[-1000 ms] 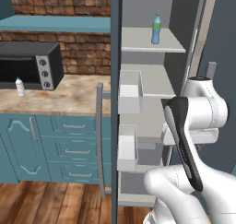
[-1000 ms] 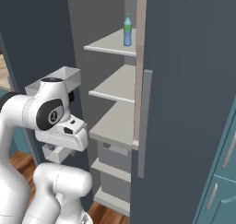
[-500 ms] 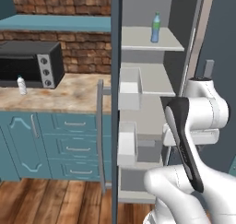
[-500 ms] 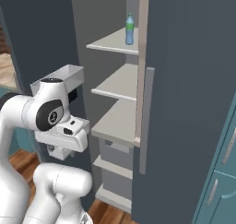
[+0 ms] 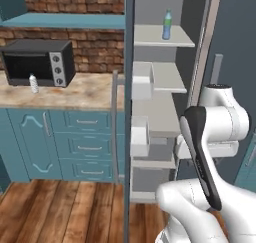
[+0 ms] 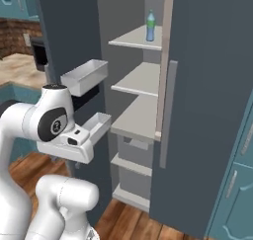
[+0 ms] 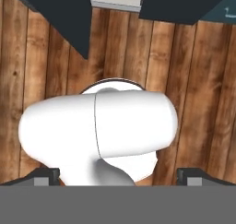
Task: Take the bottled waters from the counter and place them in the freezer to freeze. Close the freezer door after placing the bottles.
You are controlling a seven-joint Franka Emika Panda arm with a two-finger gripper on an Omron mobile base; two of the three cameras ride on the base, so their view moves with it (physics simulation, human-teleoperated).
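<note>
Two water bottles are in sight, well apart. The blue bottle with the green cap (image 5: 167, 24) stands upright on the top shelf (image 5: 162, 37) of the open freezer (image 6: 143, 100), at about one o'clock in the left base view and near twelve in the right base view. The clear-whitish bottle (image 5: 33, 84) stands upright on the marble tabletop (image 5: 75, 94), at about nine o'clock in the left base view, just in front of the black toaster oven (image 5: 37, 62). The freezer door (image 5: 129, 112) stands open, seen edge-on in the left base view with its long grey handle (image 5: 115, 127); the right base view shows its inner face instead, carrying two pale bins (image 6: 85, 76), one above the other. Five light grey shelves can be counted in the freezer from the right. The fingers (image 7: 118, 174) are spread wide and hold nothing, their two dark tips at the lower corners of the hand view, which looks down on the wooden floor (image 7: 41, 71).
</note>
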